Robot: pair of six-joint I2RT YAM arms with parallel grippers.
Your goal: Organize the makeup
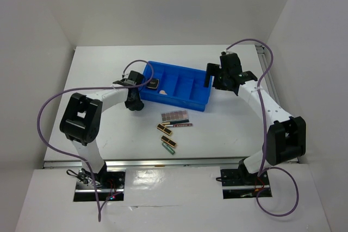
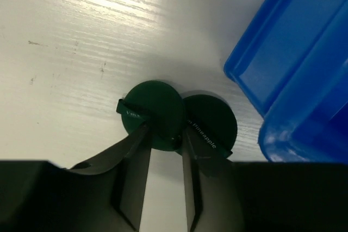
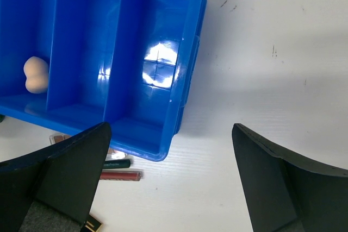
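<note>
Our left gripper straddles the green powder puffs, lying overlapped on the table beside the blue tray, likely to lift them in; whether it grips, we cannot tell. Our right gripper hangs wide open, empty. We count one sponge inside, one palette, two cases outside

The top view looks down from high behind both arm bases and takes in the whole worktop, with the blue tray near the middle. The left wrist view sits very close over the worktop beside the tray's corner, looking past the left end effector. The right wrist view hangs higher over the tray's opposite end, framed by the right end effector; all three views share the tray.
</note>
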